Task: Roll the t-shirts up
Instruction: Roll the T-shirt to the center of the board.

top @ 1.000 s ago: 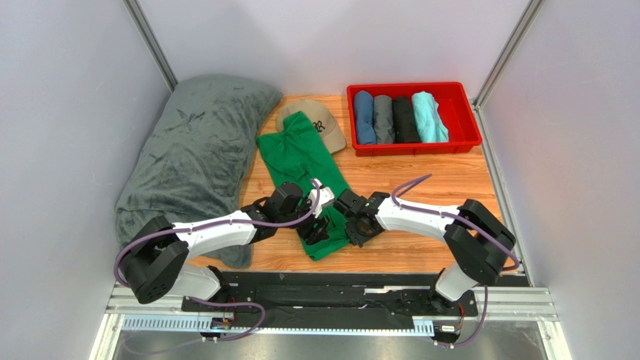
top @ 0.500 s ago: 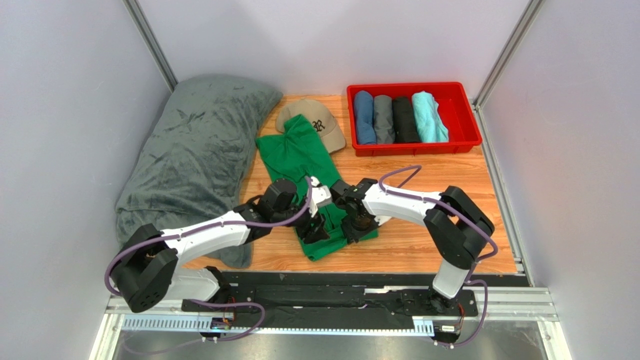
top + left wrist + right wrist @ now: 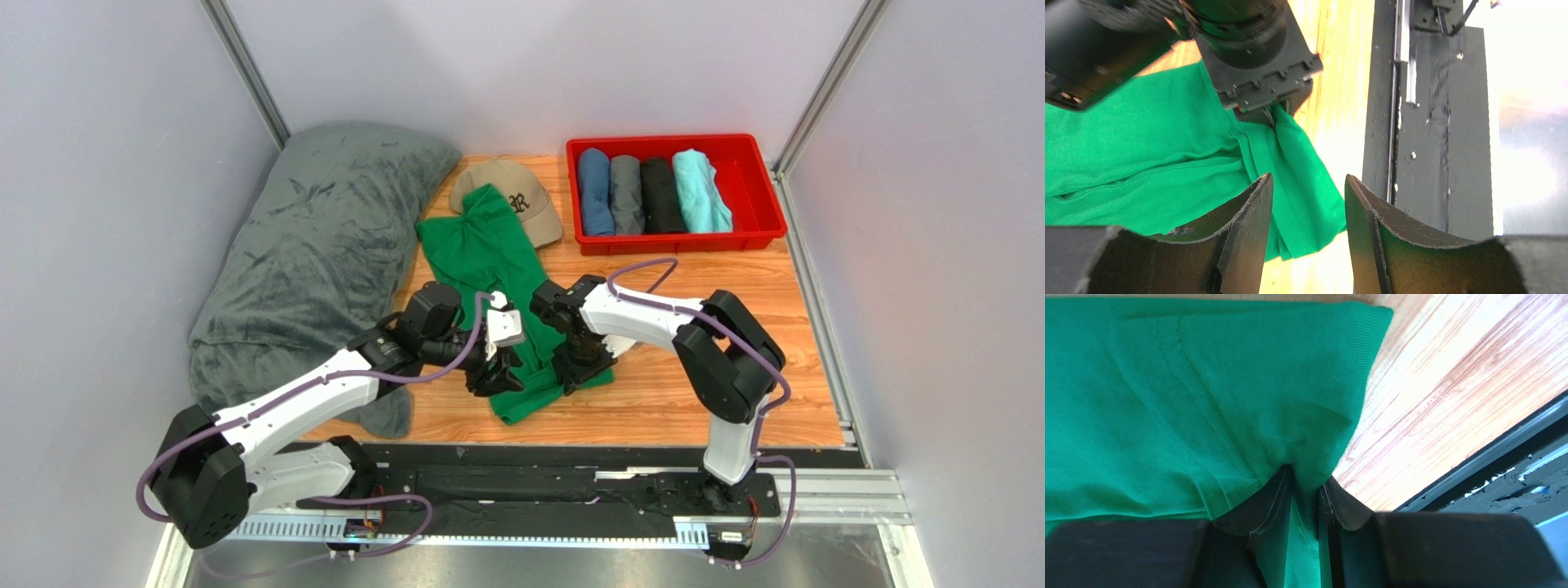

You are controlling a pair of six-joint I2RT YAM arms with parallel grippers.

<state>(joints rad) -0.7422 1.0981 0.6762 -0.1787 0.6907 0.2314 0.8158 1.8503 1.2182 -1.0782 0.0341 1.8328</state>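
Note:
The emerald-green t-shirt (image 3: 497,251) lies lengthwise on the wooden table, its near end bunched between my two grippers. My right gripper (image 3: 574,368) is shut on a fold of the green fabric (image 3: 1168,386) near its hem corner; the cloth is pinched between the jaws (image 3: 1306,487). My left gripper (image 3: 493,374) is open, its jaws (image 3: 1308,199) wide apart well above the tee's near end (image 3: 1303,184), holding nothing. The right gripper's body (image 3: 1254,61) shows close ahead in the left wrist view. Blue (image 3: 595,190), grey (image 3: 626,194), black (image 3: 662,194) and aqua (image 3: 702,190) tees lie rolled in the red bin.
The red bin (image 3: 761,184) stands at the back right. A large grey-green plush blanket (image 3: 319,245) fills the left side. A tan cap (image 3: 530,202) lies by the tee's far end. The black base rail (image 3: 1438,122) runs along the table's near edge.
The left gripper has moved up, away from the table. The right gripper has hardly moved, and the tee's near end looks about the same.

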